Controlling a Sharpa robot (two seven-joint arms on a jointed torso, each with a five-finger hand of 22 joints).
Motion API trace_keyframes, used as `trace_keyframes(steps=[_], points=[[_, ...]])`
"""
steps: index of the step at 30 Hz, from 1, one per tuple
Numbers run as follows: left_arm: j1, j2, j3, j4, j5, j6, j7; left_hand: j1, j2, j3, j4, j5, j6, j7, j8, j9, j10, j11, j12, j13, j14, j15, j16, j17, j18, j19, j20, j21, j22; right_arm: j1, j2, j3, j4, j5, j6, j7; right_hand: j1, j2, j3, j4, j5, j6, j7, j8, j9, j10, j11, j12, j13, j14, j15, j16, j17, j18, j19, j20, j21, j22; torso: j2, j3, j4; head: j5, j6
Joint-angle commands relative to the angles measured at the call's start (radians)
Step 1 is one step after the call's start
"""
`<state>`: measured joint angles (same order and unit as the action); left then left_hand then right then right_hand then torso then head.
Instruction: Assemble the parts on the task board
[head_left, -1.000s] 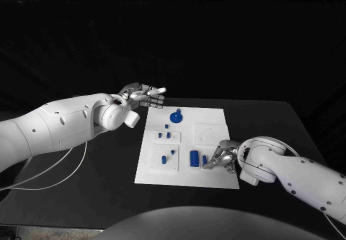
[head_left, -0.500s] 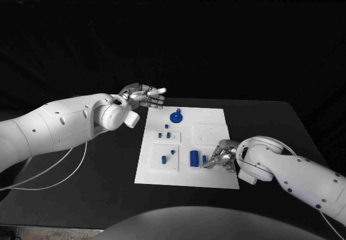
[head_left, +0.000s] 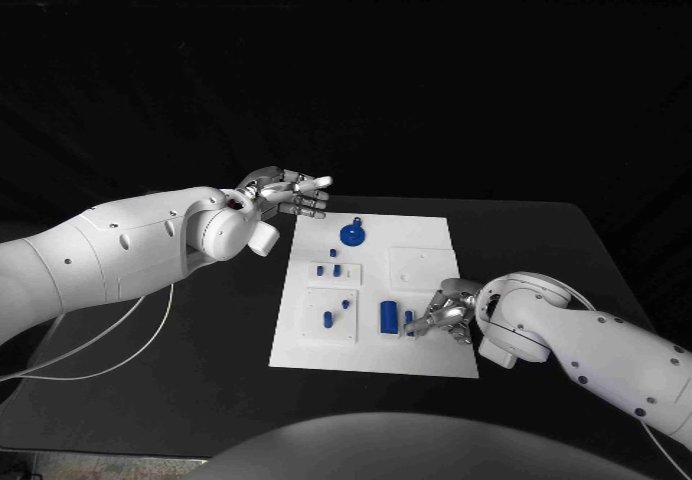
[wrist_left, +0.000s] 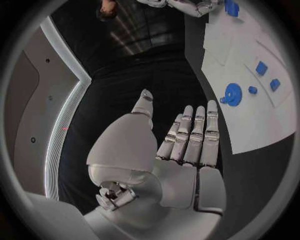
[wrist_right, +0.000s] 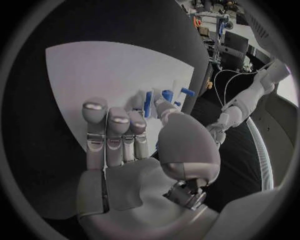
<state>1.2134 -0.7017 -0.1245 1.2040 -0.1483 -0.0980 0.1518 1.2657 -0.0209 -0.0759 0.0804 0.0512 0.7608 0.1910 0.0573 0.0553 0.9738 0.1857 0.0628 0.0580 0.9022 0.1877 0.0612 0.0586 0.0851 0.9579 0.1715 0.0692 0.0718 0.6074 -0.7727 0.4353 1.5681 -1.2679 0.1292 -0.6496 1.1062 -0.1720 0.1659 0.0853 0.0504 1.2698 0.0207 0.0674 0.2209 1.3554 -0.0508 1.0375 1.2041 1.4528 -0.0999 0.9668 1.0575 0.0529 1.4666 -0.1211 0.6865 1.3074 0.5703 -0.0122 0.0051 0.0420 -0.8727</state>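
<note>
Task board (head_left: 418, 240), a white plate, lies flat in the middle of the black tabletop (head_left: 188, 370), and everything else can be placed against it. Near its far edge sits a round blue part with a small tab (head_left: 352, 235). Toward the board's left side, in two shallow white insets, lie several small blue pieces (head_left: 336, 268), and one more lies farther from the robot. Right of those, near the board's middle and toward its near edge, lies a longer blue block (head_left: 388, 316).

Just beside that block, on the board's near right part, the right robot hand (head_left: 447, 312) rests low over the surface with its fingers bent downward. A slim blue part (head_left: 410, 321) stands at its fingertips (wrist_right: 139, 123); in the right wrist view this piece is beyond the thumb and the nearest finger, so it does not appear to be pinched, while the other fingers lie side by side and loosely extended.

The left robot hand (head_left: 290, 191) hovers off the board's far left corner, above the tabletop and well apart from every part. Its fingers (wrist_left: 195, 135) are straight and close together, the thumb stands apart, and it holds nothing.
</note>
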Motion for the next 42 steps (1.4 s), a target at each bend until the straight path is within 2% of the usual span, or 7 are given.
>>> trace_keyframes(steps=[1,10,24,29,32,36,42], points=[[0.000,0.001,0.001,-0.002,-0.001,0.012,0.021,-0.002,-0.001,-0.006,-0.002,-0.004,-0.006,-0.002,-0.001,-0.001,-0.007,-0.001,0.000,0.001,-0.002,0.001,-0.003,0.000,0.005,-0.002,0.000,0.002,0.000,-0.005,-0.011,-0.002,-0.003,0.020,-0.048,0.042,0.051,0.002,-0.114,0.086,0.014,-0.027,0.013,-0.006,0.008,-0.012,0.005,-0.017,-0.015,0.002,0.006,-0.021,-0.017,0.002,0.051,0.002,-0.028,0.059,-0.001,0.0000,-0.0013,-0.001,0.000],[0.000,0.011,0.001,-0.031,0.021,-0.019,0.089,0.007,0.019,-0.010,-0.019,-0.004,0.065,-0.010,0.006,0.003,0.016,-0.009,0.001,0.001,0.063,-0.007,0.001,0.003,0.004,0.005,-0.005,0.003,0.000,0.001,-0.026,0.058,-0.052,0.189,-0.205,0.269,0.084,0.020,-0.270,0.150,0.072,-0.134,0.046,-0.003,-0.055,-0.064,0.028,-0.064,-0.066,-0.024,0.015,-0.099,-0.064,0.027,0.038,0.015,-0.152,0.026,-0.009,-0.0004,-0.0017,-0.012,0.043],[-0.001,0.050,0.001,-0.139,0.064,-0.059,0.152,0.029,0.068,-0.023,-0.059,-0.002,0.230,-0.036,0.008,0.008,0.079,-0.029,0.001,0.000,0.115,-0.022,0.000,0.003,-0.004,0.016,-0.017,0.006,0.001,0.151,0.101,0.084,-0.455,0.557,-0.365,0.746,0.133,0.212,-0.309,-0.137,0.185,-0.148,0.064,-0.003,-0.089,-0.228,0.058,-0.350,-0.435,-0.171,0.056,-0.287,-0.259,0.035,-0.056,0.058,-0.578,-0.218,-0.067,-0.0006,-0.0161,-0.019,0.116],[-0.001,0.078,0.001,-0.201,0.091,-0.060,0.149,0.027,0.067,-0.037,-0.068,-0.002,0.191,-0.033,0.005,0.006,0.053,-0.024,-0.001,0.000,0.089,-0.021,-0.001,0.002,-0.009,0.014,-0.017,0.003,0.000,0.180,0.174,0.086,-0.600,0.662,-0.355,0.841,0.170,0.254,-0.276,-0.191,0.175,-0.215,0.103,-0.007,-0.140,-0.280,0.121,-0.706,-0.802,-0.334,0.135,-0.529,-0.465,0.019,-0.298,0.130,-0.606,-0.450,-0.082,0.0051,-0.0146,-0.026,0.151],[-0.003,0.099,0.001,-0.243,0.109,-0.055,0.146,0.025,0.064,-0.036,-0.067,-0.002,0.136,-0.038,0.004,0.004,0.025,-0.027,0.000,0.000,0.072,-0.026,0.000,0.002,-0.008,0.008,-0.014,0.001,-0.001,0.188,0.206,0.087,-0.651,0.717,-0.325,0.882,0.163,0.260,-0.250,-0.227,0.171,-0.303,0.097,-0.004,-0.161,-0.283,0.176,-0.944,-1.105,-0.393,0.207,-0.826,-0.771,0.044,-0.502,0.239,-0.622,-0.783,-0.090,0.0093,-0.0168,-0.024,0.172],[-0.013,0.122,0.002,-0.289,0.133,-0.052,0.148,0.024,0.059,-0.033,-0.065,-0.002,0.094,-0.049,0.003,0.002,-0.002,-0.037,0.000,0.000,0.032,-0.034,-0.002,0.001,-0.004,-0.004,-0.006,0.001,-0.001,0.192,0.234,0.089,-0.693,0.761,-0.286,0.911,0.121,0.275,-0.210,-0.261,0.176,-0.283,0.097,-0.003,-0.159,-0.330,0.178,-0.972,-1.145,-0.376,0.223,-0.900,-0.992,0.121,-0.490,0.318,-0.617,-1.159,-0.097,0.0117,-0.0170,-0.026,0.186],[-0.022,0.139,0.002,-0.325,0.150,-0.046,0.152,0.024,0.062,-0.030,-0.065,-0.002,0.116,-0.055,0.004,0.003,0.005,-0.044,0.001,0.000,0.035,-0.040,-0.002,0.001,0.003,-0.009,0.001,0.001,-0.001,0.194,0.249,0.090,-0.703,0.784,-0.263,0.926,0.114,0.278,-0.208,-0.259,0.159,-0.296,0.094,-0.007,-0.161,-0.334,0.182,-0.978,-1.146,-0.393,0.225,-0.906,-0.998,0.151,-0.487,0.346,-0.610,-1.244,-0.100,0.0161,-0.0142,-0.025,0.198]])
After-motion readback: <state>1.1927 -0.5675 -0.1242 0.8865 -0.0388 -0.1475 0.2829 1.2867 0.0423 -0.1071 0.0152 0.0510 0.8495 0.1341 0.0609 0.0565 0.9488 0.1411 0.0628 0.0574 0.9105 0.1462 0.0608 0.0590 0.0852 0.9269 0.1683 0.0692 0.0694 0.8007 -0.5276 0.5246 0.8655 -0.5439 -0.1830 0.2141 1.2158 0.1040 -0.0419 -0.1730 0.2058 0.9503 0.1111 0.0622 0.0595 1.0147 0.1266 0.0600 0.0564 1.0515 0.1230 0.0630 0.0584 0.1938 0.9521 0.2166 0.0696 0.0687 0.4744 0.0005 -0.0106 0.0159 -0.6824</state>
